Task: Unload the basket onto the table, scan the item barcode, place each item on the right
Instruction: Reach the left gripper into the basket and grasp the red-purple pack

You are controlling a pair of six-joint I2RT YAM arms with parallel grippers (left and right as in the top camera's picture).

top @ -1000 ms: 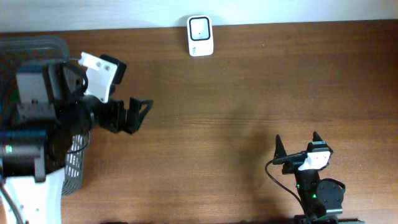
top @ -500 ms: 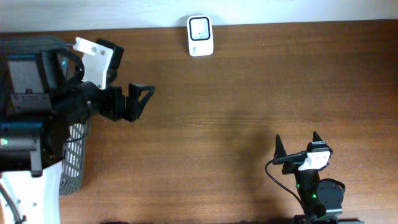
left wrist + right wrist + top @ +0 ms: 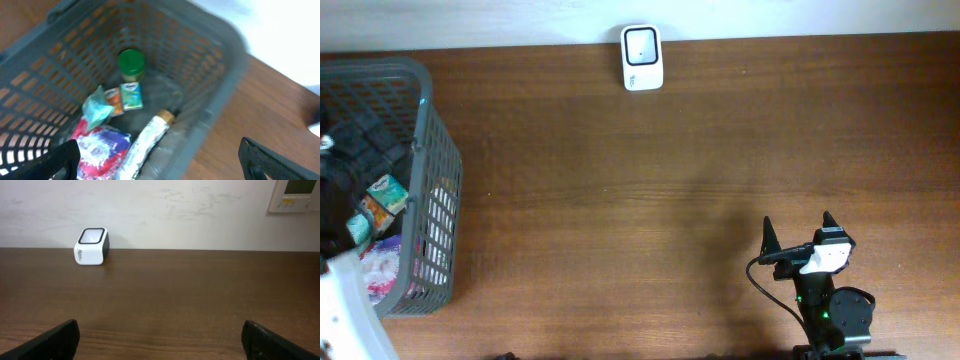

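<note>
One scanner [image 3: 642, 58] stands at the far edge of the table [image 3: 720, 150], long axis near-to-far, window upward. The one basket [image 3: 440, 200] at left holds a slanting tube [image 3: 150, 140], one jar [image 3: 131, 64] and two small boxes [image 3: 131, 95]. Left gripper [image 3: 157, 159] and right gripper [image 3: 798, 228] gape wide, empty.

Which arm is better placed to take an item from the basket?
Left. The left gripper hangs open above the basket; the right gripper sits far off across the table.

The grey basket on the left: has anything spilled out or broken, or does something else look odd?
Nothing stands out. The basket sits upright; the green-lidded jar, the tube and the packets lie jumbled but inside it. The white scanner stands at the table's far edge.
</note>
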